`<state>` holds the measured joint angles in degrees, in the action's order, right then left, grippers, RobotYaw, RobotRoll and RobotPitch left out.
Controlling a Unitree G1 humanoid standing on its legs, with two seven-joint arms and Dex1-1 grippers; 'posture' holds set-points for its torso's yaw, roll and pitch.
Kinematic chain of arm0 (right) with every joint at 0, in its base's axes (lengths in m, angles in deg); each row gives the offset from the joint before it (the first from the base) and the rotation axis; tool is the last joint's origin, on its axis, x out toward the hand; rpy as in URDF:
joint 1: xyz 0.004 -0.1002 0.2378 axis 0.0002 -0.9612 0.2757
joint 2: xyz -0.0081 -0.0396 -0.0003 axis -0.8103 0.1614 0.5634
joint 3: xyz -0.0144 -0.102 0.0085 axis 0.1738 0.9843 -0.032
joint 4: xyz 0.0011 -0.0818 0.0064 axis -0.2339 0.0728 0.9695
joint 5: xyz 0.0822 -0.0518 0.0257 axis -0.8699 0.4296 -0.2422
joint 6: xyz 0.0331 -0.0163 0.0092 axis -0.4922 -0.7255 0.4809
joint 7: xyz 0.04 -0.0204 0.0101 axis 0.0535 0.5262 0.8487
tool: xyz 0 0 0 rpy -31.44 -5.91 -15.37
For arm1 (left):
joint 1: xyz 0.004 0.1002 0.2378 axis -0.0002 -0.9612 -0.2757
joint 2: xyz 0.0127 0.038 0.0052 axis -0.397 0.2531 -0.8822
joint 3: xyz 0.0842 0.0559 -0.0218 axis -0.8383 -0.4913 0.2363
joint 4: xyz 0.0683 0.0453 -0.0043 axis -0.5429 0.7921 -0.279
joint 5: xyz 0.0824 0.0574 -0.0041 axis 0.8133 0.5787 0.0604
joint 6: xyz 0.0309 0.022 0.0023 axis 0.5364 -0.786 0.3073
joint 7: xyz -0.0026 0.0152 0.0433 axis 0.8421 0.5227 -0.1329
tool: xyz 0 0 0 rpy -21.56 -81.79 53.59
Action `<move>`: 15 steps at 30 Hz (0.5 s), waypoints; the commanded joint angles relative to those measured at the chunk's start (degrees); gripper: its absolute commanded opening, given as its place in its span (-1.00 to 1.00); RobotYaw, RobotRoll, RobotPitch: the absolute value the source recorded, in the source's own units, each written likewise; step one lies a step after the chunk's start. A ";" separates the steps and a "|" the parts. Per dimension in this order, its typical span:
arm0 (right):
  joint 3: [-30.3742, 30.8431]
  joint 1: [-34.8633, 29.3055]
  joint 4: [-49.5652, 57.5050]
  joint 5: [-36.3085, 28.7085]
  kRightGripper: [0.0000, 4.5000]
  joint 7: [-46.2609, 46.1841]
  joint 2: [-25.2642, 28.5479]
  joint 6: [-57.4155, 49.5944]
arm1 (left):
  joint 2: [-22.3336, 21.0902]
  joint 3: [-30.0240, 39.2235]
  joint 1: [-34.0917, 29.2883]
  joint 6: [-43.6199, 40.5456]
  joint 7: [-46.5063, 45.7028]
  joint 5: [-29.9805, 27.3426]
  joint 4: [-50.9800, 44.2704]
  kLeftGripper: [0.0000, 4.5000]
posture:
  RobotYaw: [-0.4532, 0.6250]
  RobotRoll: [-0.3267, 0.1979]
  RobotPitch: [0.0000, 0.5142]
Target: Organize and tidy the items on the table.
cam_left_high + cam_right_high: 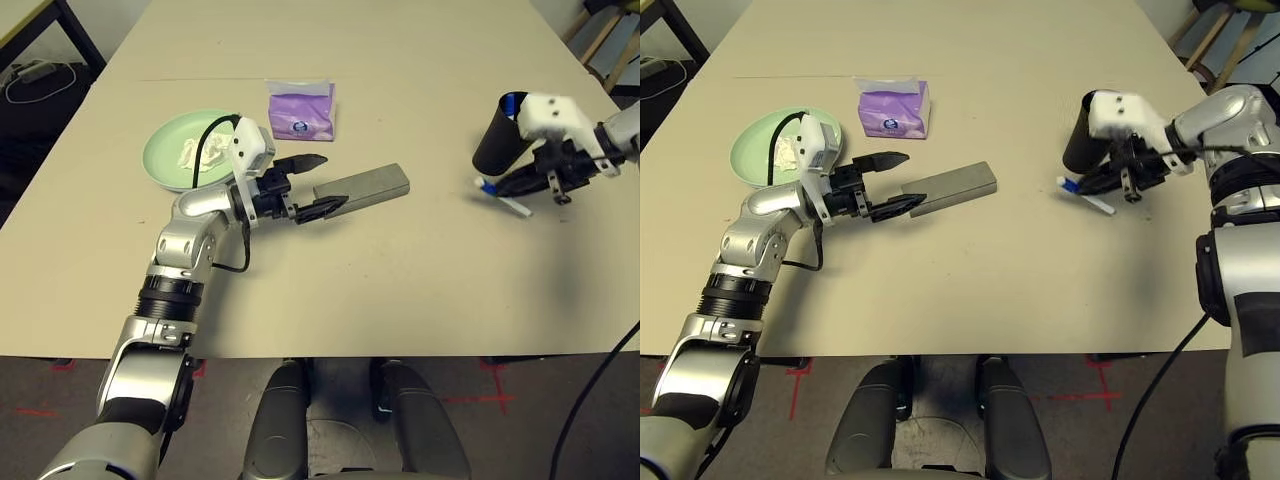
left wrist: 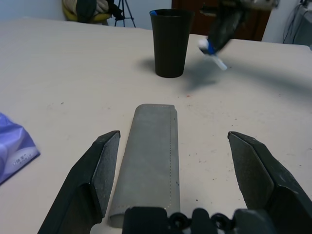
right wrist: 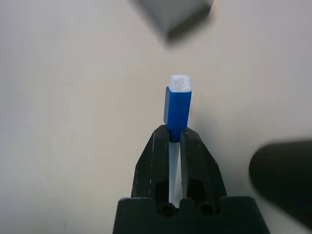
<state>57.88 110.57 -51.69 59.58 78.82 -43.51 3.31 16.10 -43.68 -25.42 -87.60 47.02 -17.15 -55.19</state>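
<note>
A grey-green glasses case (image 1: 365,185) lies near the middle of the beige table (image 1: 400,290). My left gripper (image 1: 330,181) is open, its fingers standing on either side of the case's near end (image 2: 151,146) without touching it. At the right, my right gripper (image 1: 492,187) is shut on a white pen with a blue cap (image 3: 177,105), held just above the table beside the upright black cup (image 1: 498,135). A light green plate (image 1: 165,140) with crumpled white tissue (image 1: 203,155) sits at the left behind my left wrist. The purple tissue pack (image 1: 300,112) lies behind the case.
A dark-legged desk (image 1: 40,30) and cables on the floor lie off the table's far left corner. Wooden chair legs (image 1: 600,45) stand past the far right corner. The table's front edge runs just below my left elbow.
</note>
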 commanded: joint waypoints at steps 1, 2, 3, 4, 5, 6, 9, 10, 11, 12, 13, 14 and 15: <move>-5.79 -3.04 5.07 -7.30 -0.95 0.17 -0.12 -7.04 | 0.50 -0.95 0.64 0.98 1.08 0.45 1.39 1.00 | 0.04 0.25 -0.45; -7.43 -3.99 6.47 -8.54 -0.95 -0.35 -0.38 -8.15 | 0.60 -1.03 0.74 1.11 1.25 0.52 1.58 1.00 | 0.04 0.25 -0.46; -9.40 -5.18 8.20 -10.05 -0.95 -1.73 -0.87 -9.11 | 0.67 -1.06 0.81 1.25 1.39 0.57 1.74 1.00 | 0.03 0.25 -0.46; -11.32 -6.26 9.82 -11.61 -0.95 -3.53 -1.49 -9.87 | 0.74 -1.07 0.91 1.41 1.50 0.61 1.97 1.00 | 0.03 0.25 -0.47; -13.50 -7.50 11.67 -13.47 -0.95 -5.88 -2.38 -10.94 | 0.82 -1.11 1.05 1.57 1.52 0.70 2.24 1.00 | 0.02 0.25 -0.48; -15.29 -8.90 13.73 -14.97 -0.95 -8.00 -3.24 -11.77 | 0.89 -1.14 1.14 1.74 1.55 0.78 2.49 1.00 | 0.02 0.25 -0.48; -19.95 -14.43 21.71 -18.92 -0.95 -15.29 -6.52 -13.44 | 1.09 -1.15 0.74 1.64 1.39 0.74 2.14 1.00 | 0.01 0.25 -0.49; -21.90 -16.95 25.57 -20.54 -0.95 -19.34 -8.73 -13.82 | 1.15 -1.16 0.38 1.42 1.28 0.65 1.71 1.00 | 0.02 0.25 -0.49; -23.49 -19.21 29.34 -21.94 -0.95 -23.17 -10.79 -14.65 | 1.22 -1.19 0.08 1.25 1.15 0.60 1.36 1.00 | 0.02 0.25 -0.50; -24.84 -21.67 33.48 -23.04 -0.95 -27.47 -13.33 -14.90 | 1.19 -1.25 -0.20 1.18 1.09 0.64 1.15 1.00 | 0.02 0.25 -0.49; -25.78 -23.87 37.38 -24.02 -0.95 -31.07 -15.57 -15.56 | 1.14 -1.25 -0.42 1.12 1.05 0.64 0.97 1.00 | 0.02 0.25 -0.49; -26.47 -25.79 40.92 -24.63 -0.95 -34.88 -17.97 -15.79 | 1.08 -1.23 -0.56 0.94 0.96 0.61 0.79 1.00 | 0.02 0.25 -0.50; -26.78 -27.30 43.88 -25.21 -0.95 -37.94 -19.92 -16.16 | 0.98 -1.21 -0.66 0.83 0.94 0.60 0.68 1.00 | 0.02 0.25 -0.50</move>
<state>32.58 84.42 -12.36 35.97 45.52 -62.70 -12.02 17.17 -44.21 -25.02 -86.36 47.79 -16.89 -53.48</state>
